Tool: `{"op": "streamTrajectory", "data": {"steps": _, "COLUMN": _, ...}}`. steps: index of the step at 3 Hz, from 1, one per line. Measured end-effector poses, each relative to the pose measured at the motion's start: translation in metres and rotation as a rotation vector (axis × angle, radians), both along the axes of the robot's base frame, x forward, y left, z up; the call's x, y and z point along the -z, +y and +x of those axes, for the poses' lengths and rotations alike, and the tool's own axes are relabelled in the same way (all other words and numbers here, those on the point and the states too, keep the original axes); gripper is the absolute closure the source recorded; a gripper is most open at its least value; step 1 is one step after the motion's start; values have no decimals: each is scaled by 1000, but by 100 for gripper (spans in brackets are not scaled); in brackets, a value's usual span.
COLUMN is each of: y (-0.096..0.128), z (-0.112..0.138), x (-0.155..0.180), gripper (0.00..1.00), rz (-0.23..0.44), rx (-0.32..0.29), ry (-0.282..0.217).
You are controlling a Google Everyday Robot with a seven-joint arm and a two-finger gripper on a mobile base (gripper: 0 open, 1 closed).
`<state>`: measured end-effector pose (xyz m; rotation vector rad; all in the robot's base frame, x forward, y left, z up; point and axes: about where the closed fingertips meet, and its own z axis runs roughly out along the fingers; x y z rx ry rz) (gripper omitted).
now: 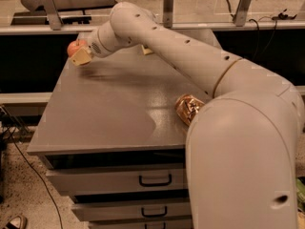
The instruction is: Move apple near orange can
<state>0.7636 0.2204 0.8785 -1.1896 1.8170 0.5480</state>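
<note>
The apple (74, 47), round and red-orange, is at the far left corner of the grey tabletop (109, 113). My gripper (81, 55) is at the apple, with one pale finger (82, 57) lying against its right front side; the other finger is hidden. The orange can (188, 108), shiny golden-orange, lies on its side at the right of the tabletop, partly hidden behind my arm (190, 51). The apple and the can are far apart, at opposite sides of the top.
The top belongs to a grey drawer cabinet with black handles (155, 180). A small pale object (146, 50) lies at the back behind my arm. A glass barrier with metal posts (167, 6) runs along the back. Cables hang at the left.
</note>
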Motion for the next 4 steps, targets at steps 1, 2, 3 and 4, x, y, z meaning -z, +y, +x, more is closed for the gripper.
{"op": "streamTrajectory", "data": {"steps": 1, "y": -30, "z": -24, "x": -19, "gripper": 100, "rz": 0, "rx": -49, "ry": -27}}
{"op": "streamTrajectory", "data": {"steps": 2, "y": -81, "z": -50, "x": -29, "gripper": 100, "rz": -27, "rx": -73, "ry": -34}}
{"op": "streamTrajectory", "data": {"steps": 3, "y": -136, "z": -80, "x": -29, "gripper": 100, "rz": -66, "rx": -87, "ry": 16}}
{"op": "streamTrajectory", "data": {"steps": 4, "y": -177, "z": -113, "x": -16, "gripper": 100, "rz": -113, "rx": -94, "ry": 99}}
